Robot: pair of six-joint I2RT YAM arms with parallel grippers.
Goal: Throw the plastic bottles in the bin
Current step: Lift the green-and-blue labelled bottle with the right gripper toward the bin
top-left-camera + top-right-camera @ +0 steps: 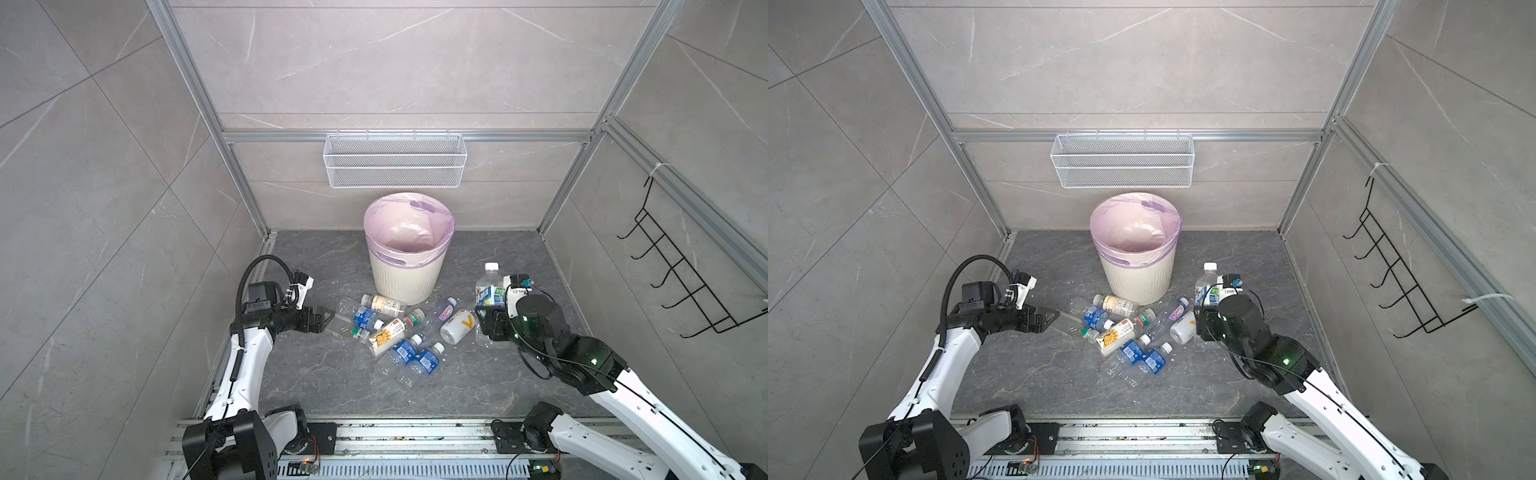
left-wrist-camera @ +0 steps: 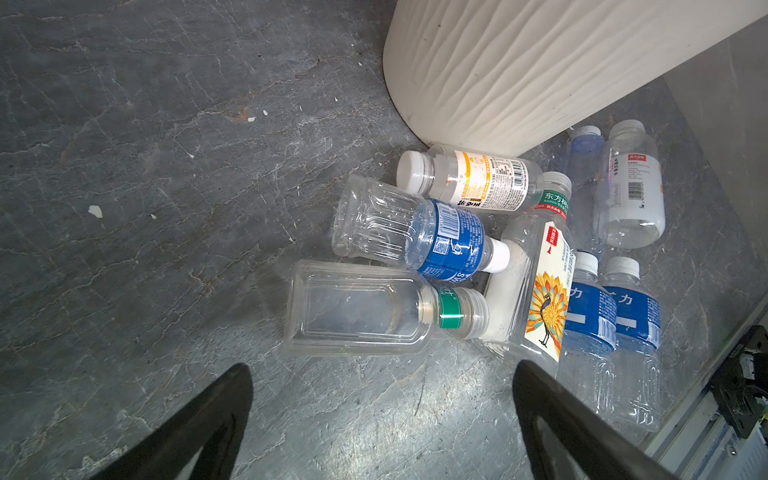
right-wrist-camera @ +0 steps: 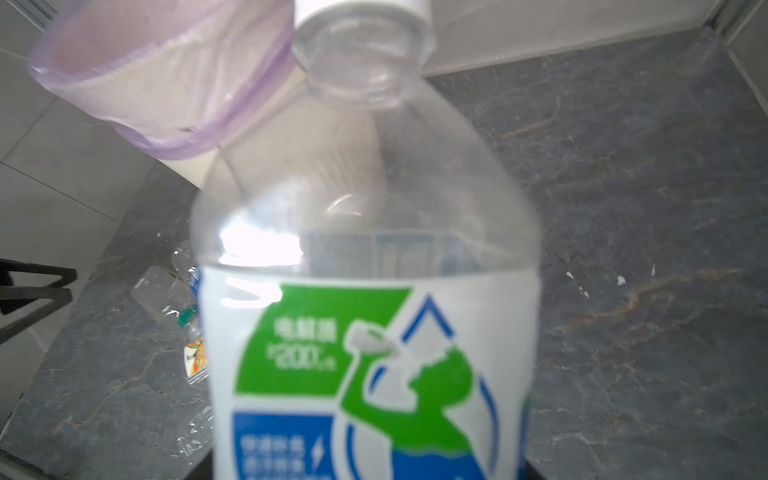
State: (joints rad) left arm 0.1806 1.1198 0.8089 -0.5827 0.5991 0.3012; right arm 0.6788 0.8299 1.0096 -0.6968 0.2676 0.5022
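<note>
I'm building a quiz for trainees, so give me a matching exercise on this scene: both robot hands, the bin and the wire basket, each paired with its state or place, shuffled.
Column one:
1 left hand
2 right hand
3 bin
4 wire basket

Column two:
a hung on the back wall
b shut on the green-and-blue-label bottle
c open, by the bottle pile
d on the floor, pink bag inside

Pairs: 1-c, 2-b, 3-d, 4-a.
</note>
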